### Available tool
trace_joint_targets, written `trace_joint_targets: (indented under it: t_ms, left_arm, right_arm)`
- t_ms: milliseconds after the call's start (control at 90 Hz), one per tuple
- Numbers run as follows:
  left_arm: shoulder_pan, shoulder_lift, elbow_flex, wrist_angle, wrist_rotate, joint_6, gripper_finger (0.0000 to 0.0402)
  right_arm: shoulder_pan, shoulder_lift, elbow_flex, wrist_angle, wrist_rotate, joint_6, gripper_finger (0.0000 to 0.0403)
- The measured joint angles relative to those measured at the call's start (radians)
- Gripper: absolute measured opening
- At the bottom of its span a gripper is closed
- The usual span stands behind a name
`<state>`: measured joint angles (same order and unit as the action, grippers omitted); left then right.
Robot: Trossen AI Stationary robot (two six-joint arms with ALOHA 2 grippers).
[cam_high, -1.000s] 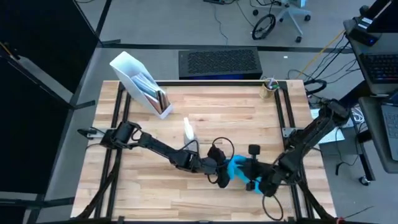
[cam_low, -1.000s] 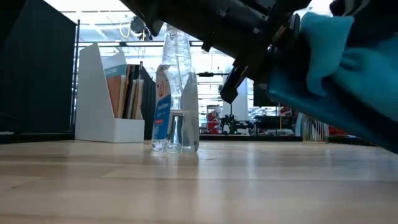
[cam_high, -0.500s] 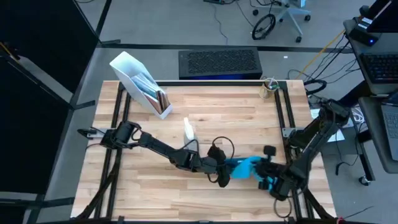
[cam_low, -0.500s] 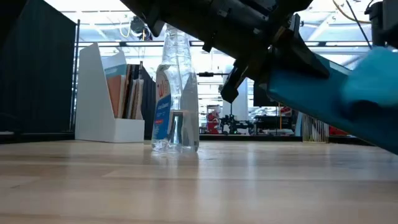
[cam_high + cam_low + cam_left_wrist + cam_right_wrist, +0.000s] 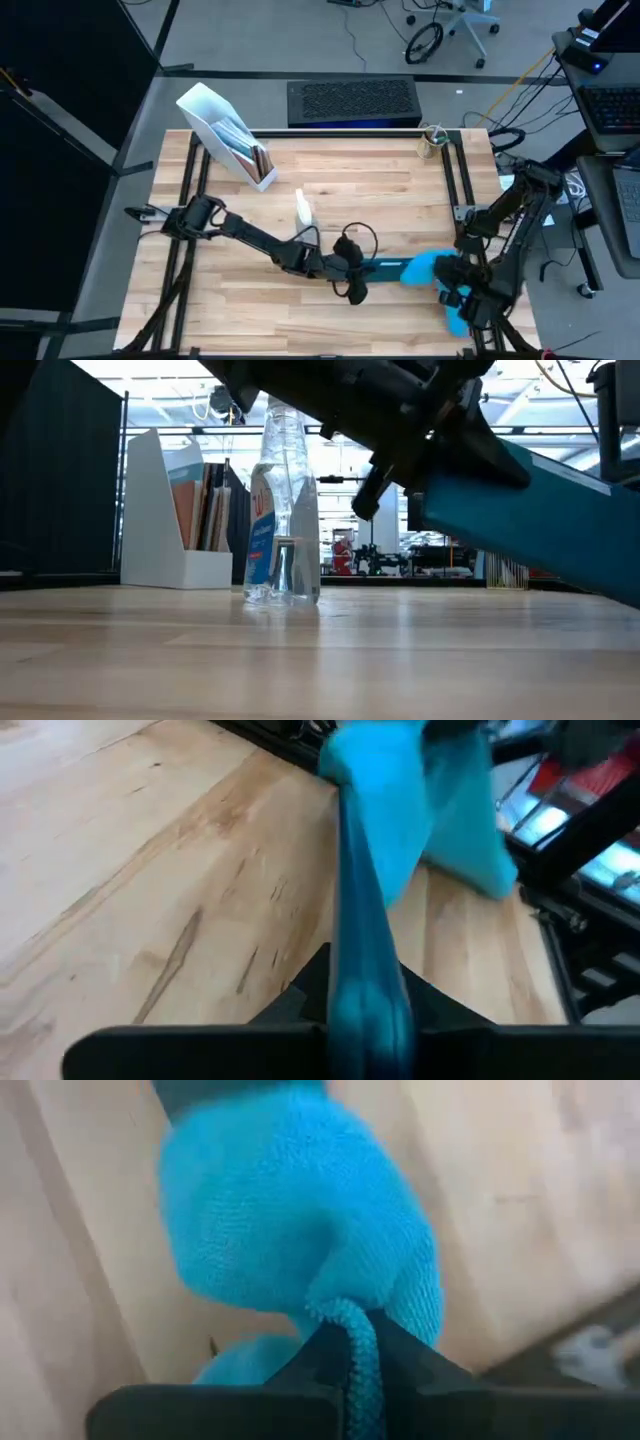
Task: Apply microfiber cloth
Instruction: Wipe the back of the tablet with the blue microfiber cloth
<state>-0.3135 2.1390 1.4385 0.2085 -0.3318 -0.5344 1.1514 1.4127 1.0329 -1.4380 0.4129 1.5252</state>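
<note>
The sky-blue microfiber cloth (image 5: 420, 268) is held above the table by my right gripper alone, at the near right. My left gripper (image 5: 366, 268) is shut on a separate flat dark teal thing, which shows as a narrow band (image 5: 362, 910) running away from it. My right gripper (image 5: 458, 298) is shut on the cloth, close to the table's right edge, where it bunches into a rounded lump (image 5: 300, 1210). In the low view the dark teal thing slopes down to the right, clear of the tabletop. My left gripper pinches the dark teal thing's left end (image 5: 366, 988) between its two fingers. The fingers reach roughly level from the table's left. From them the dark teal thing reaches toward the other gripper. My right gripper pinches a hemmed edge of the cloth (image 5: 360, 1342) between its two fingers. The cloth bulges in a lump just beyond the fingertips, clear of the table.
A clear spray bottle (image 5: 304, 208) stands upright mid-table, behind the left arm. A white file holder (image 5: 225, 130) with books sits at the far left. A small cup (image 5: 432, 140) is at the far right corner. Bare wood lies along the near left.
My right gripper has moved toward the table's right and near edges, keeping its hold. The cloth, still bunched, has slid to the right along the dark teal thing, baring more of it. The dark teal thing has stayed with my left gripper.
</note>
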Motion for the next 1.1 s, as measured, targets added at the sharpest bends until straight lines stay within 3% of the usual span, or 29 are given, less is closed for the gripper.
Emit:
trace_joint_targets:
  t_ms: [233,456,711,1100]
  left_arm:
    - [-0.048,-0.014,0.169,-0.285,-0.123,0.323,0.0014]
    - [-0.127,-0.025,0.282,-0.655,-0.145,0.492,0.0014]
    - [-0.235,-0.087,0.368,-1.094,-0.192,0.222,0.0014]
    - [-0.400,-0.132,0.347,-1.642,-0.098,-0.273,0.0013]
  right_arm:
    - [0.039,-0.001,0.048,-0.065,0.180,0.086,0.0000]
    - [0.050,0.000,-0.018,0.044,0.183,0.098,0.0000]
    - [0.061,-0.001,-0.102,0.132,0.184,0.136,0.0000]
    - [0.061,-0.001,-0.117,0.141,0.188,0.141,0.0000]
